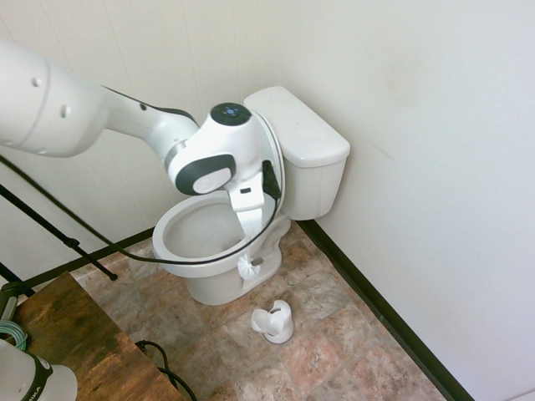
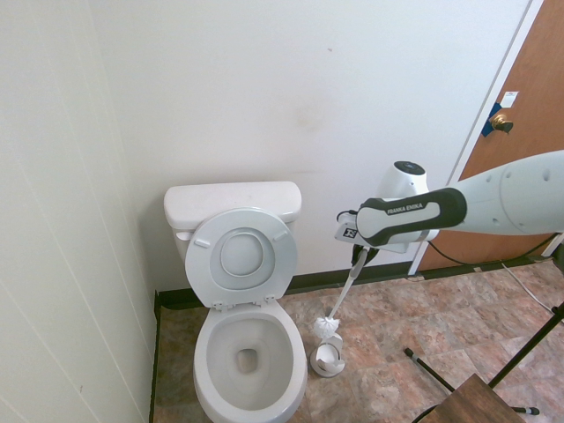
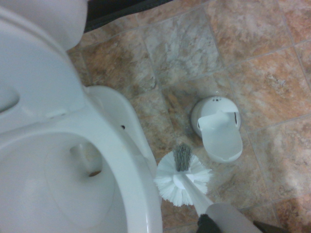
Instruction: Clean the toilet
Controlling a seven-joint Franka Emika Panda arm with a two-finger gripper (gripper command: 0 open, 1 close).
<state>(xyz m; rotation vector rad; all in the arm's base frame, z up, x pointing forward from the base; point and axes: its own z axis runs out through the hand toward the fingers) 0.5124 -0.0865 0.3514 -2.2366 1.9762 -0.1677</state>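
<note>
You're looking at a small bathroom with plain off-white walls point(image 2: 291, 79), panelled on one side, and a dark baseboard point(image 1: 376, 305) running along the bottom. The floor point(image 1: 334, 334) is mottled tile in pinkish-brown and grey, lit pretty evenly with a soft bright patch. There's a brown wooden door point(image 2: 520, 141) with a brass knob point(image 2: 500, 120) over in the corner, plus the edge of a dark wooden table point(image 1: 75, 334).

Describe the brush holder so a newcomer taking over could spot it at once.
Start at the toilet against the back wall, lid raised. On the tiled floor beside its bowl stands a small white brush holder, empty. The bristled toilet brush hangs just above it, while the holder sits on the tiles.
</note>
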